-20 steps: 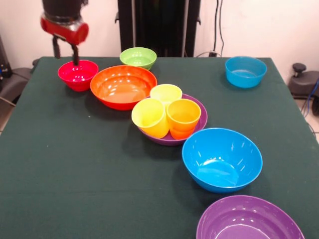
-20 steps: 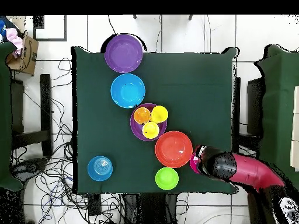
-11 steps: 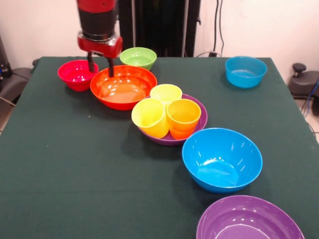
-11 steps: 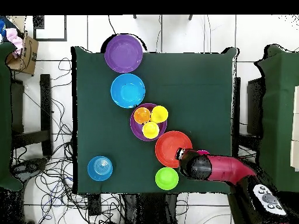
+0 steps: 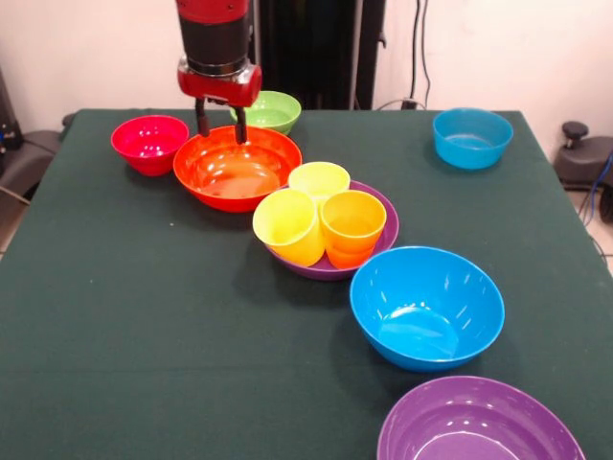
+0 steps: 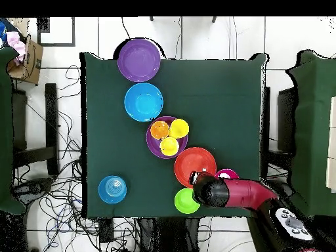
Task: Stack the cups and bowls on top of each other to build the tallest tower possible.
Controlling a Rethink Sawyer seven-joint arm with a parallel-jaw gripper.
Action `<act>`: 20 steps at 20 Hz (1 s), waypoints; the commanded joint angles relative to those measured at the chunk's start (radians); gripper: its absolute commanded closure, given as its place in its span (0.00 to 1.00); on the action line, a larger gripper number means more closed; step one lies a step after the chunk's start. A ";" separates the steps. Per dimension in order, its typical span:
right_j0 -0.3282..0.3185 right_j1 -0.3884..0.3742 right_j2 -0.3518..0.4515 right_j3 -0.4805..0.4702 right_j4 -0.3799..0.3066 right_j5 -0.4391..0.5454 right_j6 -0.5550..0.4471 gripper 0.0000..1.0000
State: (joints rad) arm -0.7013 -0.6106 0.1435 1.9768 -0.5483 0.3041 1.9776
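Note:
My gripper (image 5: 221, 125) hangs open and empty over the far rim of the large orange bowl (image 5: 237, 169). To its left sits the small red bowl (image 5: 149, 143), and the light green bowl (image 5: 268, 110) stands just behind it. A purple bowl (image 5: 379, 241) in the middle holds two yellow cups (image 5: 288, 225) and an orange cup (image 5: 352, 226). Nearer lie a large blue bowl (image 5: 427, 307) and a second purple bowl (image 5: 479, 424). A small blue bowl (image 5: 472, 137) stands alone at the far right. In the overhead view the arm (image 6: 233, 192) covers part of the red bowl (image 6: 228, 174).
All bowls rest on a dark green table (image 5: 144, 326). Its left and near-left parts hold nothing. Cables and other tables surround the table in the overhead view.
The gripper has moved rightward in the front view, from above the red bowl to over the far rim of the orange bowl. No bowl or cup has shifted.

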 commanded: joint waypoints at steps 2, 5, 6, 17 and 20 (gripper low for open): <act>0.038 -0.013 0.049 -0.003 -0.078 -0.041 -0.015 0.00; 0.054 0.029 0.036 -0.053 -0.083 -0.064 0.003 0.00; 0.054 0.043 0.036 -0.073 -0.086 -0.059 -0.002 0.00; -0.045 -0.124 0.071 -0.041 0.020 0.137 -0.072 0.00; -0.061 -0.167 0.075 -0.044 0.037 0.177 -0.082 0.00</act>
State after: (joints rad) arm -0.7441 -0.6816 0.1488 1.9769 -0.5429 0.3392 1.9776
